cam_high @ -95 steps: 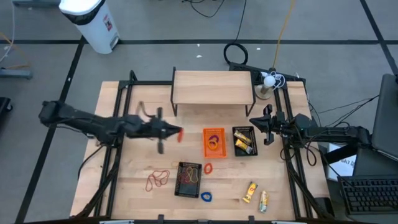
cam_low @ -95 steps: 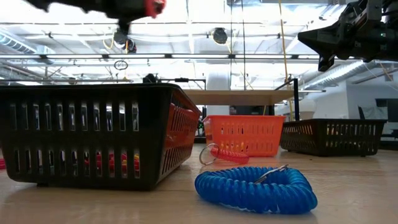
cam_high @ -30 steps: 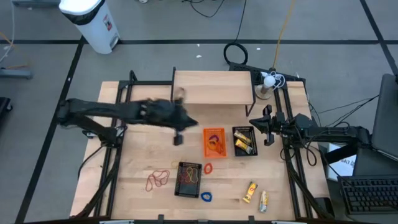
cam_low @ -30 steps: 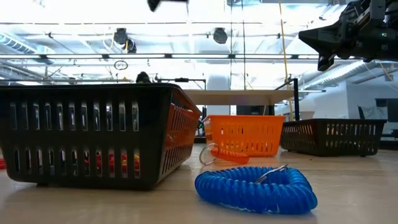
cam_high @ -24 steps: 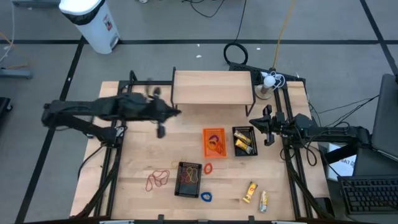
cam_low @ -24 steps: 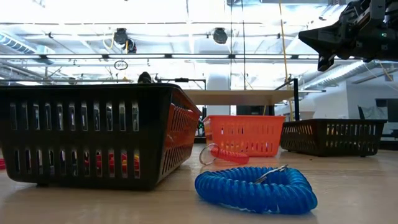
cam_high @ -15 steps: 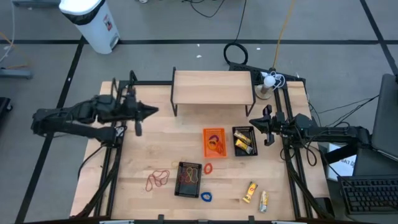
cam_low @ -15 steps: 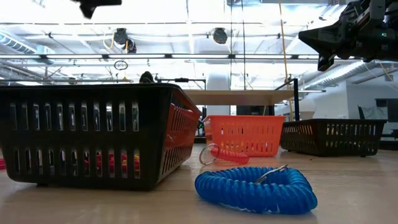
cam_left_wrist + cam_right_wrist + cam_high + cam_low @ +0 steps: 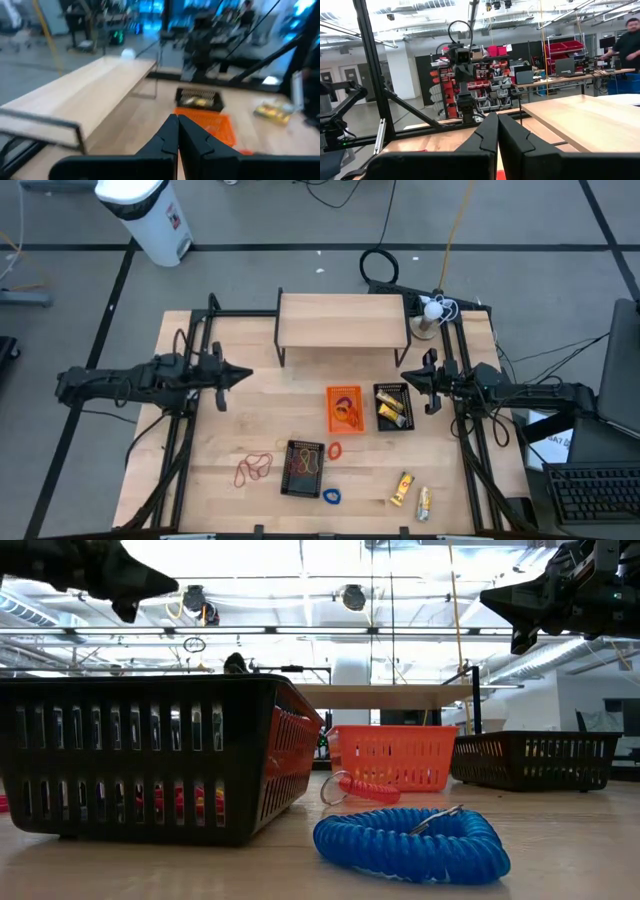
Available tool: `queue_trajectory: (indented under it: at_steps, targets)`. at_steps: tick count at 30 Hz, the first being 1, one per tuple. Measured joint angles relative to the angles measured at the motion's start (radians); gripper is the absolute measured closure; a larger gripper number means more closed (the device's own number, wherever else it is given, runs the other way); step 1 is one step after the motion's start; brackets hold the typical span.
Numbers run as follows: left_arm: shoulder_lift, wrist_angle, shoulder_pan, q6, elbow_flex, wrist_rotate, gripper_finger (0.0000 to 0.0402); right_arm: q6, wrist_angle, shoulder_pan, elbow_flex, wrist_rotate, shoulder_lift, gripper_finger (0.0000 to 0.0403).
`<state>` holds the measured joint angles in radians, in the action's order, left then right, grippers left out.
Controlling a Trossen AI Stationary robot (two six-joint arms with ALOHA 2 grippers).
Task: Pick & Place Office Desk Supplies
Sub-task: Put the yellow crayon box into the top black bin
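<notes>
My left gripper point(image 9: 248, 373) hangs above the left side of the table point(image 9: 240, 420), its fingers pressed fully together with nothing between them. In my left wrist view the 2 dark fingers point(image 9: 170, 137) meet in a point aimed across the wood toward the orange basket point(image 9: 207, 127). My left arm reaches in from the table's left edge.

Near the front edge, a loose tangle of red and orange rubber bands point(image 9: 253, 468) lies on the bare wood. Just beside it, to the right, stands a black basket point(image 9: 304, 468) with more red and orange bands inside. A red coiled ring point(image 9: 335, 450) lies just off that basket's right side, and a blue coiled ring point(image 9: 331, 496) sits near its front right corner; in the low view the blue coil point(image 9: 410, 845) is closest to the camera.

In the middle of the table the orange basket point(image 9: 343, 409) holds a few loops. Just to its right, a second black basket point(image 9: 394, 408) holds yellow packets. 2 more yellow packets point(image 9: 412, 495) lie loose near the front, right of the blue ring. A wooden shelf point(image 9: 343, 320) stands at the back.

My right gripper point(image 9: 405, 375) waits above the right side of the table, also closed on nothing; my right wrist view shows its fingers point(image 9: 492, 135) touching.
</notes>
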<state>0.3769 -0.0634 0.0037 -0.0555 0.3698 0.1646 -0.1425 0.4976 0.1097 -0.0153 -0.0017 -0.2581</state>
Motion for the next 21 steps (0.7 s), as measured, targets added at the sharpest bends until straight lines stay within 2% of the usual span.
queue_trajectory:
  at_steps: [4,18,21]
  targets:
    - [-0.052,0.081,0.000,-0.019,-0.066,-0.053,0.0400,-0.002,0.000,0.000,0.000,0.000,0.000,0.0403]
    - [-0.072,0.077,0.000,-0.035,-0.209,-0.006,0.0400,-0.002,0.009,0.000,0.000,0.000,0.000,0.0403]
    - [-0.072,0.130,0.000,-0.034,-0.268,-0.006,0.0400,-0.002,0.025,0.000,0.000,-0.004,0.000,0.0403]
